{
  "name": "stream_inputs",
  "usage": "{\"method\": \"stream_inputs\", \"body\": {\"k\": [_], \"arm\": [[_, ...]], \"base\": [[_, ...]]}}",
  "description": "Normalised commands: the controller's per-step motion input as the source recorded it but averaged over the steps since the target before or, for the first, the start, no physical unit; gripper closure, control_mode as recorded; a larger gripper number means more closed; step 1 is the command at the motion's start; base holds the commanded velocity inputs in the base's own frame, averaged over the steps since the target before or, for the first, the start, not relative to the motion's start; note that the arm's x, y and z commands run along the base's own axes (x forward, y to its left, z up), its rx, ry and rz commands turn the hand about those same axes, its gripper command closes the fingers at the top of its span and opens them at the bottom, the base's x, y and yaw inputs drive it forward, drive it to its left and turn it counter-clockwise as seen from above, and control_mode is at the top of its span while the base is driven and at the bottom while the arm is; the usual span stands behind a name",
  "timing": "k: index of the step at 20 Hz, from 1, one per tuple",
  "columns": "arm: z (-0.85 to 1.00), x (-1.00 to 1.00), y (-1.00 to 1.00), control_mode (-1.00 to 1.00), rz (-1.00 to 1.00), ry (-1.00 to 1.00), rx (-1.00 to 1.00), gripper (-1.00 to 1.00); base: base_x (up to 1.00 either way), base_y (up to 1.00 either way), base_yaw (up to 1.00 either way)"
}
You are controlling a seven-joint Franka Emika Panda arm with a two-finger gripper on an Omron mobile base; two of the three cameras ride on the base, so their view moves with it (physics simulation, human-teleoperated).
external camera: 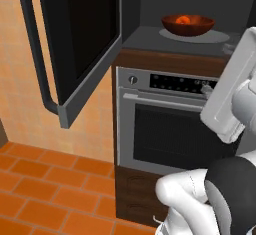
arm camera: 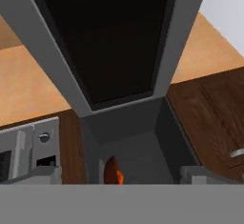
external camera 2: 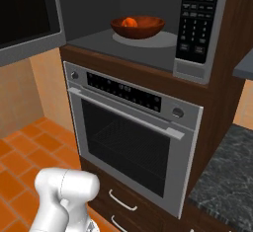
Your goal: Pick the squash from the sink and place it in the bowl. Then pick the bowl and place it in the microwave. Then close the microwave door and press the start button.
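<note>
White arm segments crowd the near foreground of both base views, with the steel oven (external camera 2: pixel 133 137) just behind them. Above it, the bowl (external camera 2: pixel 137 26) sits on the turntable inside the microwave (external camera 2: pixel 148 43), and the squash (external camera 2: pixel 129 22) rests inside the bowl — so the first two placements look done. The microwave door (external camera: pixel 75 44) hangs wide open, swung out to the left, its long bar handle (external camera: pixel 37 54) facing away from the cavity.

Seen from the hand view, the gripper (arm camera: pixel 119 173) is released, its fingertips (arm camera: pixel 45 173) spread wide with nothing between them, looking up along the door's edge. Closing the door seems to be the step in hand. My guess: the arm needs to get behind the door's outer face and sweep it shut — then reach the keypad (external camera 2: pixel 197 19) for the start button.
</note>
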Motion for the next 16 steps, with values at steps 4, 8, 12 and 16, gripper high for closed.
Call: {"method": "stream_inputs", "body": {"k": [4, 8, 12, 16], "arm": [[-0.01, -0.76, 0.81, -1.00, -0.23, 0.00, -0.03, -1.00], [-0.21, -0.52, 0.69, -1.00, -0.12, -0.07, 0.00, -1.00], [-0.34, -0.26, 0.77, -1.00, -0.06, -0.01, 0.01, -1.00], [-0.61, 0.23, 0.99, -1.00, -0.09, -0.02, 0.00, -1.00]], "base": [[0.00, 0.00, 0.00], [0.00, 0.00, 0.00], [0.00, 0.00, 0.00], [0.00, 0.00, 0.00]]}}
